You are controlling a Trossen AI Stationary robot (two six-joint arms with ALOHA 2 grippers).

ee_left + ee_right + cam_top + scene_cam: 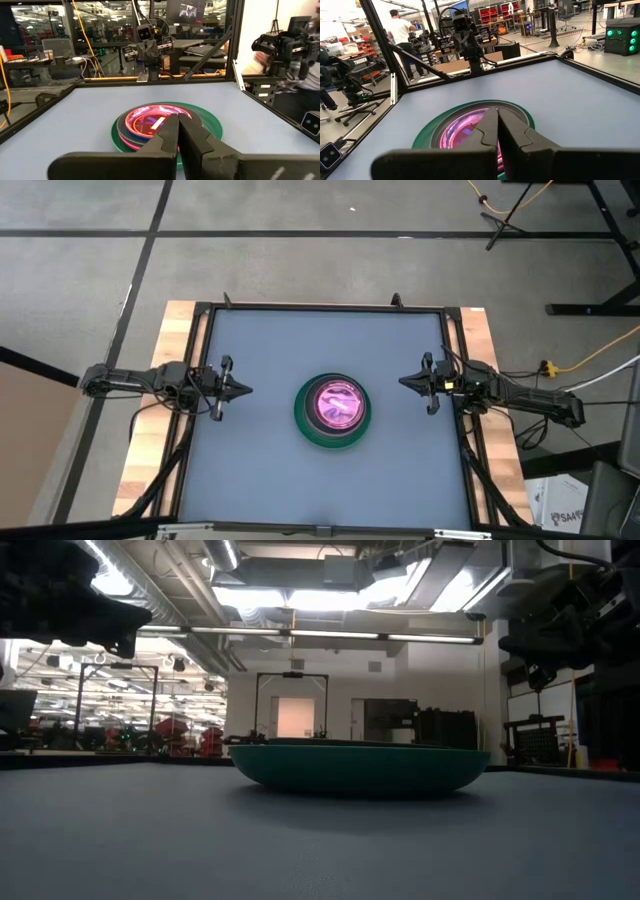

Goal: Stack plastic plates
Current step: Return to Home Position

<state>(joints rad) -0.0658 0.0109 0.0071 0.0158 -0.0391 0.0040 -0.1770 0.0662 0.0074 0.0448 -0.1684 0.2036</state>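
Observation:
The plates stand in one stack near the table's middle: a large dark green plate (pixel 333 435) rests on the table (pixel 260 480), with a hot pink plate (pixel 340 402) and a dark grey one nested inside it. The stack also shows in the low view as the green plate (pixel 360 768), and in both wrist views as the stack (pixel 165 125) and the stack (pixel 470 130). My left gripper (pixel 246 390) hovers left of the stack, shut and empty. My right gripper (pixel 402 382) hovers right of it, shut and empty. Both point at the stack.
A black frame (pixel 325 307) edges the grey table, with wooden boards (pixel 150 460) outside it. Bare table surface lies all around the stack. A person (pixel 400 30) stands in the room beyond the table's left side.

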